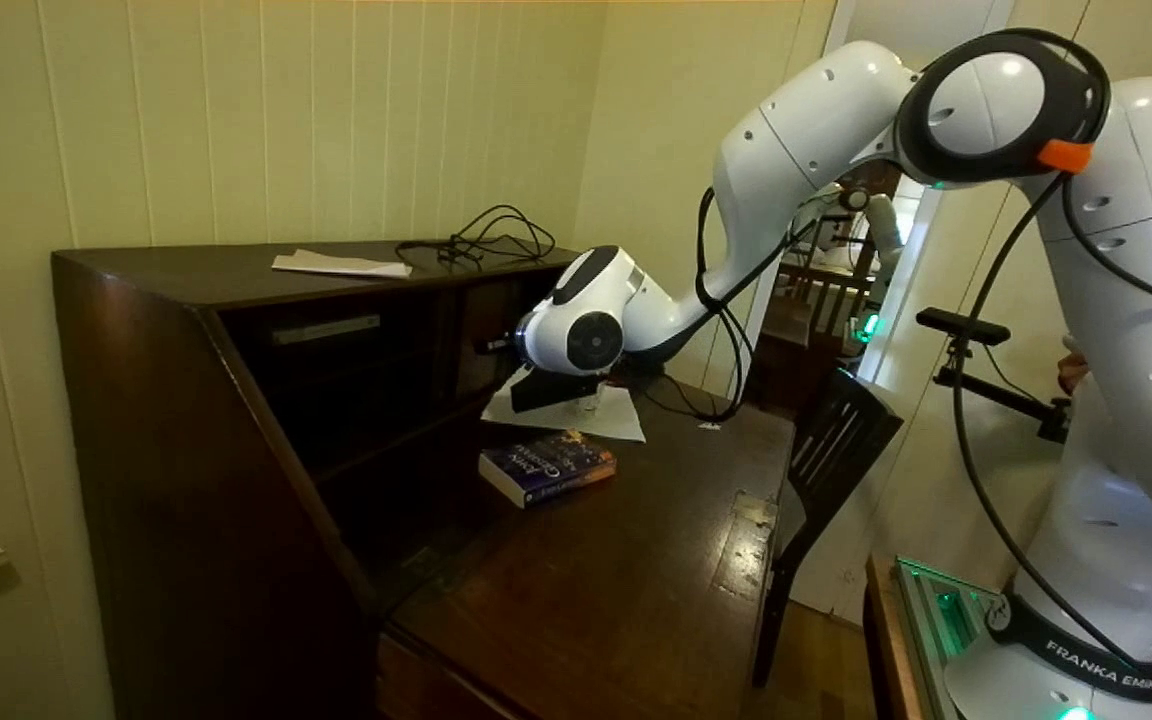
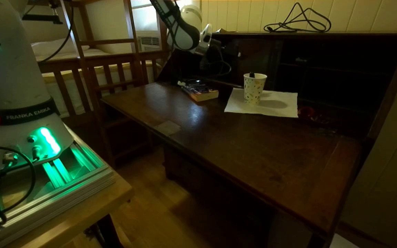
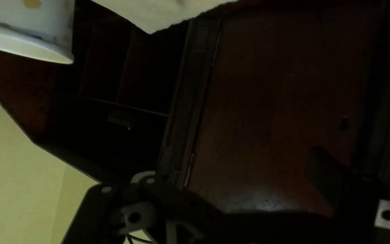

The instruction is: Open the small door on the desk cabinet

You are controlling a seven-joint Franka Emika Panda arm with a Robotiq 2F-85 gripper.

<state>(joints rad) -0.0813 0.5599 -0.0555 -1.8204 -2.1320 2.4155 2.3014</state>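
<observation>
The dark brown desk cabinet (image 1: 156, 450) stands against the wall and also shows in an exterior view (image 2: 253, 148). Its small door (image 3: 276, 95) is a reddish-brown panel that looks shut, with a small dark keyhole (image 3: 344, 122) near one edge and hinge metal along the opposite edge. The door also shows dimly in both exterior views (image 1: 484, 335) (image 2: 253, 57). My gripper (image 3: 244, 166) is open, with its fingers wide apart in front of the door and nothing between them. It also shows in both exterior views (image 1: 498, 344) (image 2: 234, 51). Whether a fingertip touches the door cannot be told.
A patterned cup (image 2: 255, 89) stands on white paper (image 2: 281, 98) on the writing leaf. A thick book (image 1: 548, 468) lies beside the paper. A black cable (image 1: 481, 240) and folded paper (image 1: 341, 264) lie on the top. A dark chair (image 1: 836, 440) stands at the desk.
</observation>
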